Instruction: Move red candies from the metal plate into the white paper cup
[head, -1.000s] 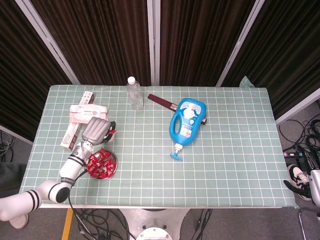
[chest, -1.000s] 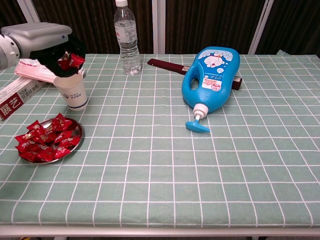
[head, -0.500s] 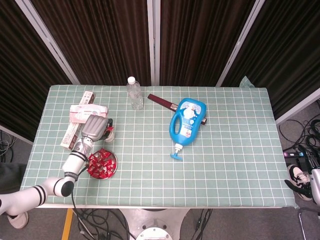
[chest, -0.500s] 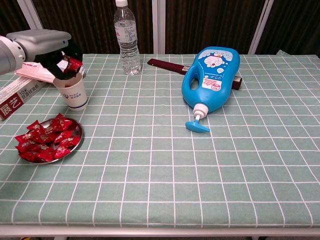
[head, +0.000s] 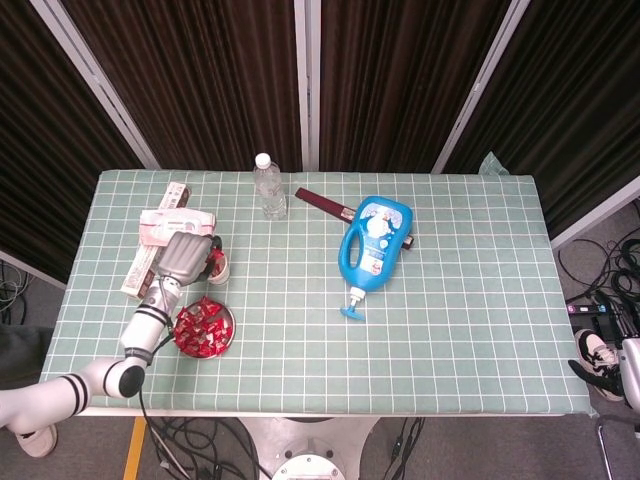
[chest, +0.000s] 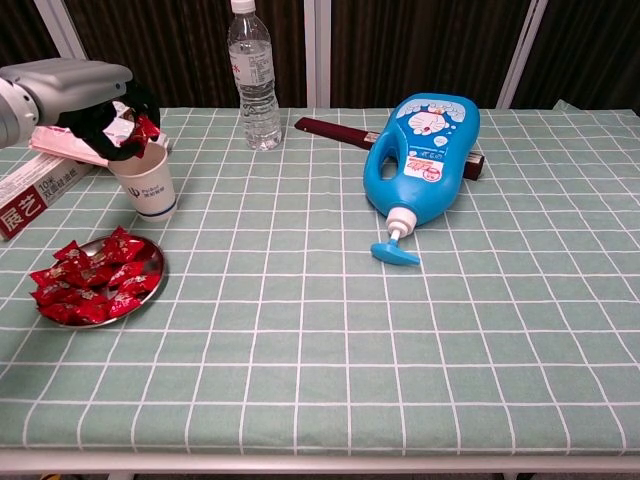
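Chest view alone shows the left robot hand (chest: 105, 118) pinching a red candy (chest: 145, 129) over the white paper cup (chest: 146, 182)

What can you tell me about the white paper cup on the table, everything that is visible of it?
The white paper cup stands upright on the green checked tablecloth, near the table's left side. It tapers toward the base, has a small printed mark on its wall and a dark band at the bottom. Its mouth is open. The left hand hovers at the rim, holding a red wrapped candy over the opening. The round metal plate of red candies lies in front of it, apart. Its inside cannot be seen.
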